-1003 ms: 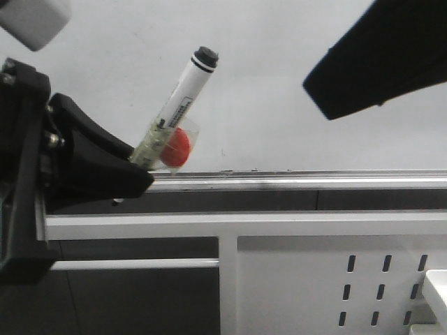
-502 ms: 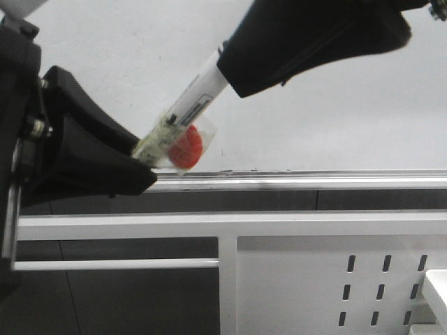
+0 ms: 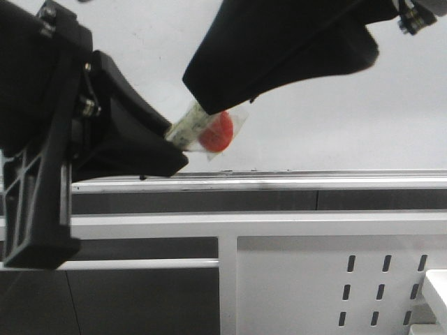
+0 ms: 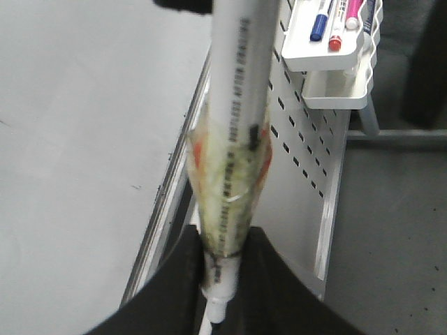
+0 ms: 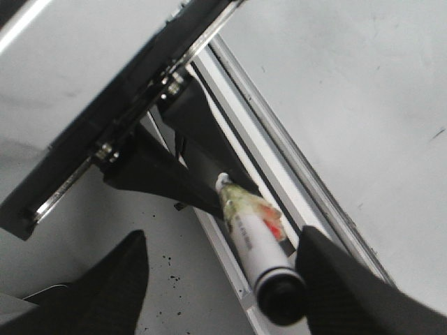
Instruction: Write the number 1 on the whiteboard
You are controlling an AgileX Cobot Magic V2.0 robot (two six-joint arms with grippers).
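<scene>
Whiteboard (image 3: 349, 125), pale grey and glossy, behind both arms, its silver tray rail (image 3: 314, 181) along the lower edge; no stroke for the number 1 is visible on it, only faint specks. In front of the board, the marker (image 4: 234, 139) is gripped at its lower end by the left gripper (image 4: 220, 279), clenched on the section wrapped in yellowed tape with a red patch. The right gripper (image 5: 279, 293) stands spread on either side of the marker's black cap (image 5: 281, 299), not pinching it in the right wrist view.

Judged risks: the cap appears still on, so writing cannot begin until it is pulled off. If the right gripper closes off-centre, it could lever the marker out of line in the left gripper's hold, or slide off the rounded cap. The taped wrap may also let the barrel slip lengthwise under a pull. A loosened marker would probably drop toward the rail.

Containers: a white tray (image 4: 328, 59) hangs on the white panel with slotted holes (image 4: 307, 153); in it stand spare markers with blue, red and pink caps (image 4: 335, 43)
</scene>
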